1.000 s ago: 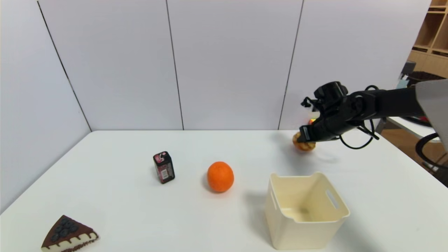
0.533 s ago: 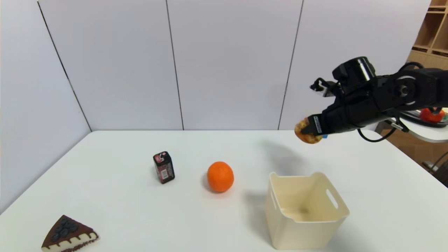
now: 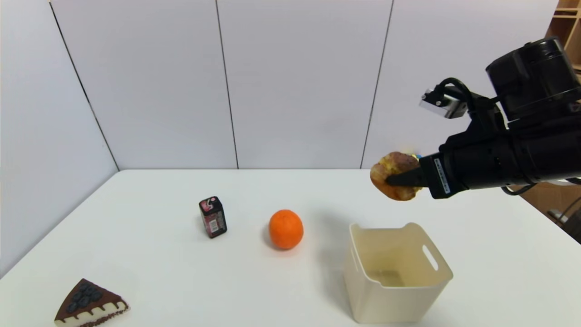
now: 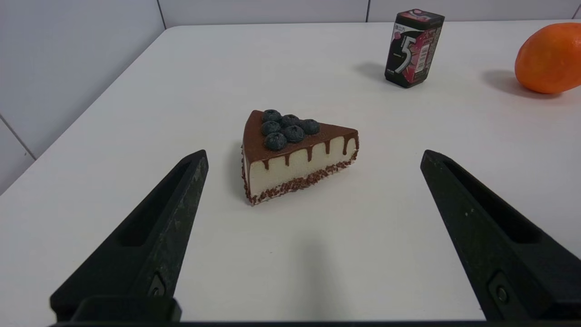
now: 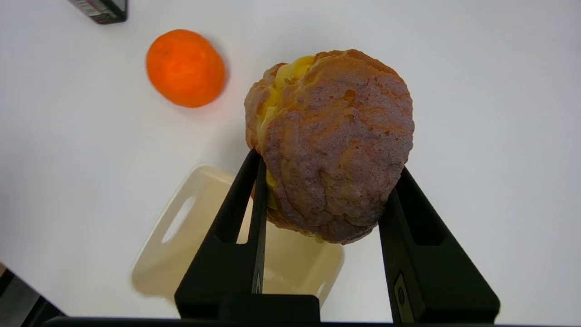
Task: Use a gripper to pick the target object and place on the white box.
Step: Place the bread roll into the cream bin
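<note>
**One pastry held aloft, box waiting below**

Five items are seen, placed here against the white box [image 3: 397,272] on the worktop [image 3: 181,272]. Farthest to the left of the box, near the front edge, a chocolate cake slice [image 3: 89,304] is set, and the left tool [image 4: 313,156] is parked just before it, its fingers spread wide with nothing between them. Closer to the box, a dark gum pack [image 3: 212,217] is stood upright, and nearer again an orange [image 3: 285,229] is rested, apart from the box's left wall. Above the box and toward its far side, the target object [image 3: 394,176] is carried clear of the worktop, pinched at both flanks by the right tool [image 3: 401,179], whose fingers are closed onto it.

The transport step is judged to be in hand: the lift is done, the placing is not. What is called for next is travel toward the robot until the pastry is centred over the box's opening, then a lowering and a release.
</note>
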`<state>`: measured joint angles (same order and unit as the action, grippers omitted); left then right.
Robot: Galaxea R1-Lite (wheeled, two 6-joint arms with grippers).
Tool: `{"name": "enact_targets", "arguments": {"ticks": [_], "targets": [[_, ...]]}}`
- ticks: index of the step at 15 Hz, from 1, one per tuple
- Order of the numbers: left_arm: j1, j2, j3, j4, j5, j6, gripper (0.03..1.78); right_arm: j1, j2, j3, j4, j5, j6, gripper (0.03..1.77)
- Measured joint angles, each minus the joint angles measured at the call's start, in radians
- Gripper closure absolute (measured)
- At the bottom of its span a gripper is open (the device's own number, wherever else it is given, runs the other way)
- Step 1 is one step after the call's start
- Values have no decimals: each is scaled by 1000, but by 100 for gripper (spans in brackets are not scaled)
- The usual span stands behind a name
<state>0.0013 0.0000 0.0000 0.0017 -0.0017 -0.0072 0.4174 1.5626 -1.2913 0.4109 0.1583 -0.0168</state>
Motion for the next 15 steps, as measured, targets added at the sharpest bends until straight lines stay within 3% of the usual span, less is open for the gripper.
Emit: {"name": "enact_targets", "arguments": {"ticks": [7,15], "targets": [[0,0,0,0,0,0,12,64,-98,36,137,2,-22,110],[0,0,0,0,0,0,12,93,-89,157,137,0,-59,110]]}}
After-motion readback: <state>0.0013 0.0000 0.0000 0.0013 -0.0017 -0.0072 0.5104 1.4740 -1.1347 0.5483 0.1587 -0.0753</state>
